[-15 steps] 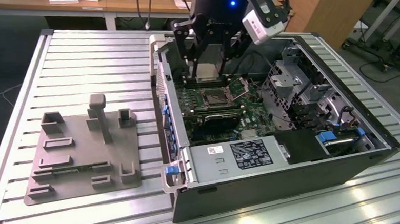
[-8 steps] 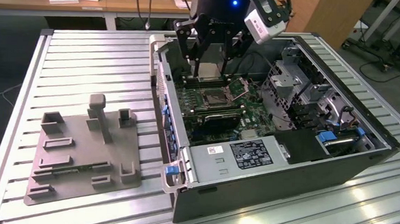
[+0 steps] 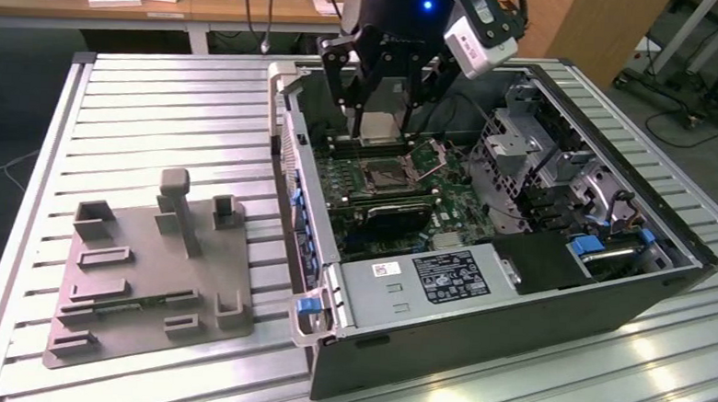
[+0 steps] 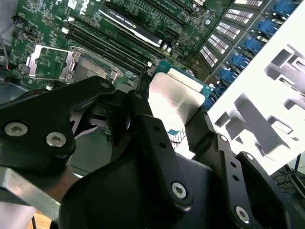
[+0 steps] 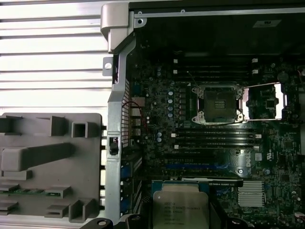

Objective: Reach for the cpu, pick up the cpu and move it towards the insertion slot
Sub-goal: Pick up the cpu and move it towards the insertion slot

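socket top: the insertion slot (image 5: pixel 218 104) lies uncovered, its hinged flap (image 5: pixel 265 101) swung aside at its 3 o'clock.
flanks: memory slots (image 5: pixel 213 138) run just beside the socket at 6 o'clock.
case edge: the chassis wall (image 3: pixel 291 151) stands between the grey tray (image 3: pixel 146 273) and the board.

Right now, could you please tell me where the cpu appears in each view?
Exterior view: cpu in the hand, above the open case.
Second wrist view: cpu between the black fingers.
First wrist view: cpu.
Shared landmark: the insertion slot.
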Robot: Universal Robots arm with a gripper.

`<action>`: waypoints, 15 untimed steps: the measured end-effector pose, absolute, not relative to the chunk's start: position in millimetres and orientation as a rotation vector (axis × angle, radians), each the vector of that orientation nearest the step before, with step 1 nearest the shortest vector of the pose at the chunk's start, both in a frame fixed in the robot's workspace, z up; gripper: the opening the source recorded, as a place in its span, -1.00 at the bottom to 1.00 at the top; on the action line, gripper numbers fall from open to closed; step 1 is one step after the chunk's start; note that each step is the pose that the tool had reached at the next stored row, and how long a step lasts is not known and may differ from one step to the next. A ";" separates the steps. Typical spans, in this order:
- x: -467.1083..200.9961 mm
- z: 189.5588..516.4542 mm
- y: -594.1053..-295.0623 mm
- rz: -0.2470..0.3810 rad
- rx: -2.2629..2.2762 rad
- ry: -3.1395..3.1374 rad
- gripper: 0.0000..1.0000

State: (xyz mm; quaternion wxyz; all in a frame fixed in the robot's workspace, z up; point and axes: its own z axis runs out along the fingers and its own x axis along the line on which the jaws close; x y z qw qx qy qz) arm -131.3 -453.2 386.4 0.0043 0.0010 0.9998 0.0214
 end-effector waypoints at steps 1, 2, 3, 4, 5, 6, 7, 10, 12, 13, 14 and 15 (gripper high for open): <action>-130.2 386.4 -453.1 0.067 0.003 3.132 0.08; -129.2 386.4 -453.0 0.067 0.003 3.132 0.08; -128.2 386.3 -453.0 0.067 0.003 3.132 0.08; -127.2 386.3 -452.9 0.067 0.003 3.132 0.08; -126.1 386.3 -452.8 0.067 0.003 3.132 0.08; -124.8 386.3 -452.7 0.067 0.003 3.132 0.08; -123.3 386.2 -452.6 0.067 0.003 3.132 0.08; -118.1 386.2 -452.5 0.067 0.003 3.132 0.08; -114.8 386.1 -452.5 0.067 0.003 3.132 0.08; -113.2 386.1 -452.5 0.067 0.003 3.132 0.08; -111.6 386.1 -452.5 0.067 0.003 3.132 0.08; -110.1 386.0 -452.5 0.067 0.003 3.132 0.08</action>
